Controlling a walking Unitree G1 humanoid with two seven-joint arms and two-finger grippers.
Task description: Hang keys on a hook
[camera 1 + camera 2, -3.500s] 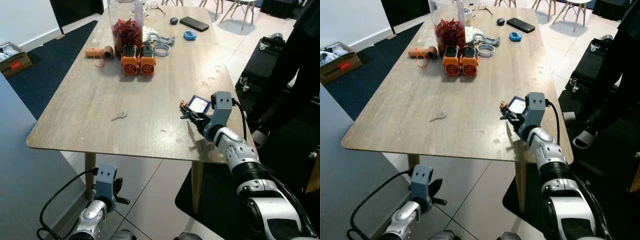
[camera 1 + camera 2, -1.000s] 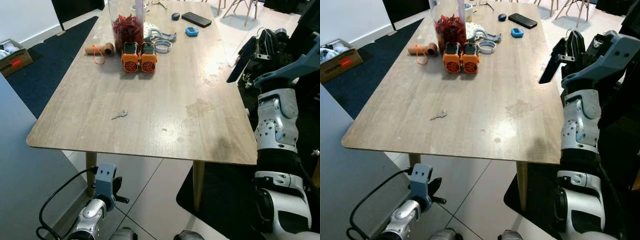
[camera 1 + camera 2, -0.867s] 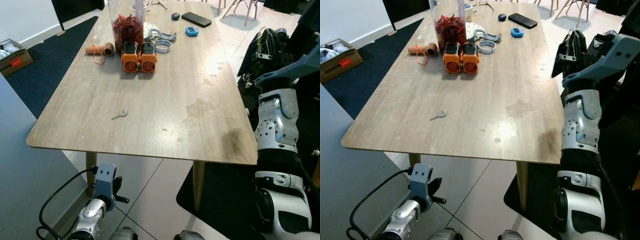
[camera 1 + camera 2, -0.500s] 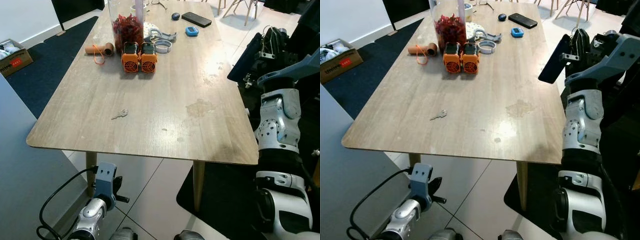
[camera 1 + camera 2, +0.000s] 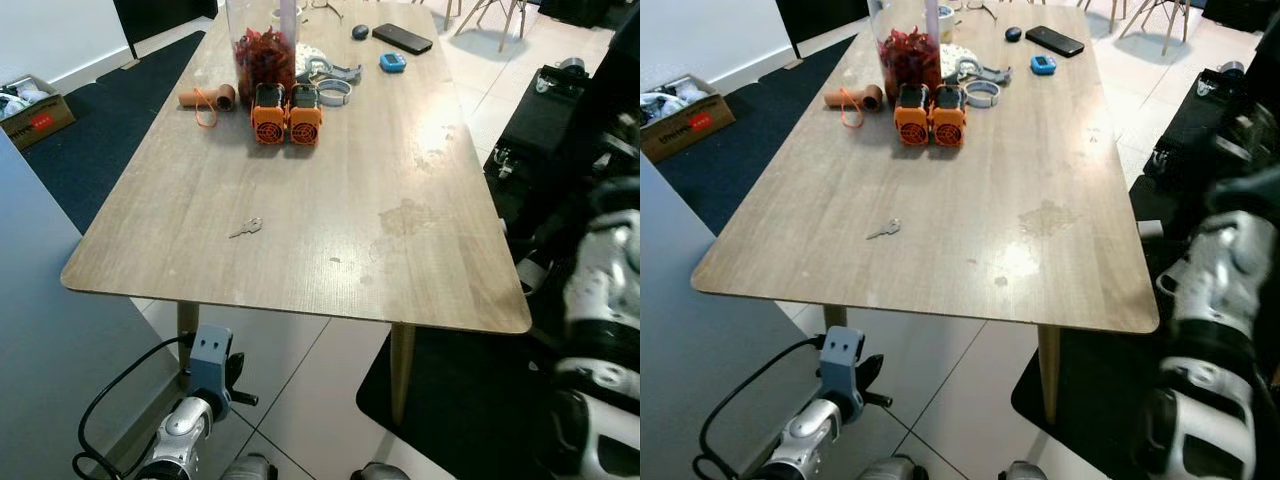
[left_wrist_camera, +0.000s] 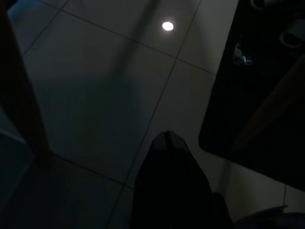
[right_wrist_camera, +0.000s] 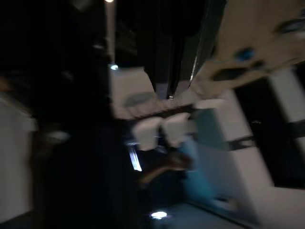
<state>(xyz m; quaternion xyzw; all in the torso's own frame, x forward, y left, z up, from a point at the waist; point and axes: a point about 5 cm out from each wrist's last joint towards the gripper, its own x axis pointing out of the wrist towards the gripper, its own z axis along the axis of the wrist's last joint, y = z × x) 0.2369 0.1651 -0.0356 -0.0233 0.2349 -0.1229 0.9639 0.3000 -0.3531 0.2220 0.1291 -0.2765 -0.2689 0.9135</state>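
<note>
A small silver key [image 5: 246,228] lies flat on the long pale wooden worktop [image 5: 400,150], toward its near left part and well apart from everything else on it. At the far end stands a clear glass jar of red dried chillies [image 5: 264,48], with two orange and black battery packs [image 5: 287,113] side by side just in front of it. A brown cardboard tube with an orange loop [image 5: 205,99] lies to their left, and a grey metal ring [image 5: 336,92] to their right. Farther back sit a small blue gadget [image 5: 391,62] and a black phone [image 5: 404,38]. The left arm hangs idle below the near edge of the worktop; its left claw [image 6: 166,136] points down at grey floor tiles in the shade, the two black fingers pressed together. The right arm [image 5: 600,300] stands beside the right edge of the worktop, blurred. The right claw [image 7: 170,90] shows in its own wrist view as dark fingers close together against smeared shapes, and I cannot tell whether it grips anything. A cardboard box [image 5: 30,105] sits on the dark carpet to the left.
</note>
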